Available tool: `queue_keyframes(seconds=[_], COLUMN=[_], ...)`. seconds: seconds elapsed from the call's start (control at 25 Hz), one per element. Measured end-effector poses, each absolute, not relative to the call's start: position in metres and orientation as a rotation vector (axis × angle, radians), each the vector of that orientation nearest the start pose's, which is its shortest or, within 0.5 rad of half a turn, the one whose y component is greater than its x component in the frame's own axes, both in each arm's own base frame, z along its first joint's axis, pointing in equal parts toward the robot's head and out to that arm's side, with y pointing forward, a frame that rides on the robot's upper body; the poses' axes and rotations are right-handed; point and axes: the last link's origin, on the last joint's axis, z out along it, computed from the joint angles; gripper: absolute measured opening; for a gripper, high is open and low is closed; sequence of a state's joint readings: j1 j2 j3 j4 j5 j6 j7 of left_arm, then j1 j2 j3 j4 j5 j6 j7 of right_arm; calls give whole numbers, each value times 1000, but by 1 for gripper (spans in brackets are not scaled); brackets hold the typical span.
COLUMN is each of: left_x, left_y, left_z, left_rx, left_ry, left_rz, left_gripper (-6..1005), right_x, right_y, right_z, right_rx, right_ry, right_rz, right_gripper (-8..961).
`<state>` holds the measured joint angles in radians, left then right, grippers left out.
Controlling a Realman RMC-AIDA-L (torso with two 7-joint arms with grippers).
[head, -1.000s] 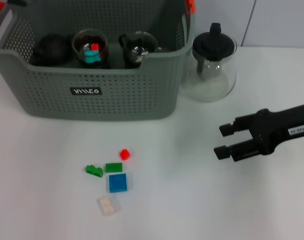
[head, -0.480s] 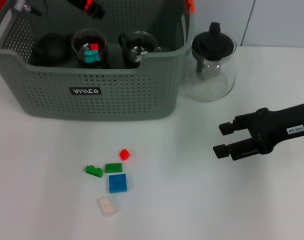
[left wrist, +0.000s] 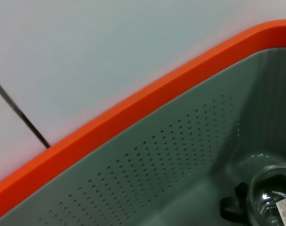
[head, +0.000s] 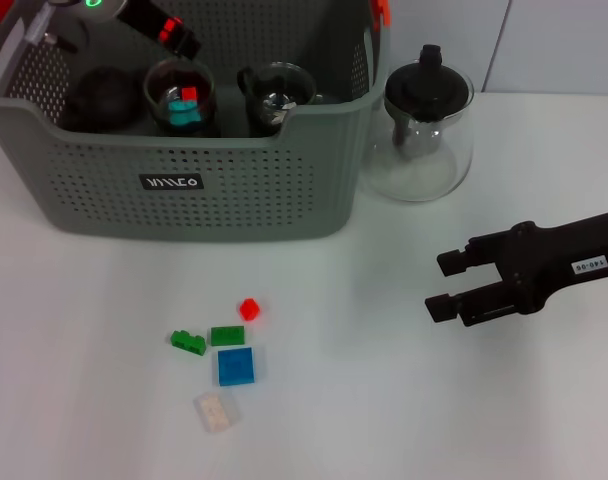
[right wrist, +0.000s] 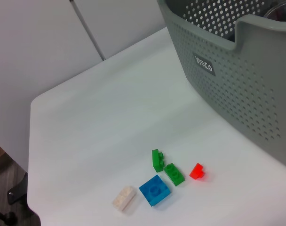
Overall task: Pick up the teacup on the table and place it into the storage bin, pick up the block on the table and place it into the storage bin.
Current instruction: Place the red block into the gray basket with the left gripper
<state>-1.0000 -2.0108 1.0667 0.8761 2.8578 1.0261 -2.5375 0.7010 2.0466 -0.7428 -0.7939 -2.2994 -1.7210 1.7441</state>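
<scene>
The grey-green storage bin [head: 234,190] stands at the back left; it also shows in the right wrist view [right wrist: 237,75]. Inside it are a glass teacup [head: 177,80] holding a red and a teal block, a second glass teacup [head: 277,93] and a black object [head: 101,97]. Several blocks lie on the table in front: red [head: 249,309], two green [head: 188,342] [head: 227,335], blue [head: 236,366] and white [head: 214,410]. My left gripper [head: 170,32] hangs over the bin's back left. My right gripper [head: 447,284] is open and empty, to the right of the blocks.
A glass teapot [head: 427,125] with a black lid stands right of the bin. The left wrist view shows the bin's orange rim [left wrist: 133,117], its perforated inner wall and a glass cup [left wrist: 274,197]. The table's left edge shows in the right wrist view.
My left gripper has come into view over the bin's back left, moving down and right. My right gripper has barely moved.
</scene>
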Motion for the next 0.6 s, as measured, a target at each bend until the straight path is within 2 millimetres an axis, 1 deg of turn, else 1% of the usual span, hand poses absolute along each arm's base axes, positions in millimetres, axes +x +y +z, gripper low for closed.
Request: queue_keyframes(seconds=[0.2, 0.32, 0.36, 0.4, 0.44, 0.52, 0.6], left_x=[-145, -139, -134, -126, -123, -106, -87], left_y=[492, 489, 486, 481, 479, 465, 446], left_z=[53, 60, 64, 70, 71, 82, 92], left_rx=[-2181, -2179, -2181, -2191, -2198, -2238, -2312], left_ry=[-706, -713, -716, -713, -711, -693, -655], left_rz=[242, 214, 185, 134, 117, -8, -142], left_gripper=[566, 583, 589, 628, 667, 745, 823], right_x=[221, 221, 221, 221, 221, 221, 222], right_y=[349, 349, 349, 349, 350, 350, 350], right_z=[12, 12, 12, 12, 12, 12, 13], right_rx=[-3020, -3023, -3023, -3023, -3022, -3022, -3021], right_ry=[778, 776, 775, 774, 772, 764, 756], right_rz=[290, 290, 290, 289, 287, 284, 283], right_gripper=[821, 821, 822, 822, 822, 822, 822])
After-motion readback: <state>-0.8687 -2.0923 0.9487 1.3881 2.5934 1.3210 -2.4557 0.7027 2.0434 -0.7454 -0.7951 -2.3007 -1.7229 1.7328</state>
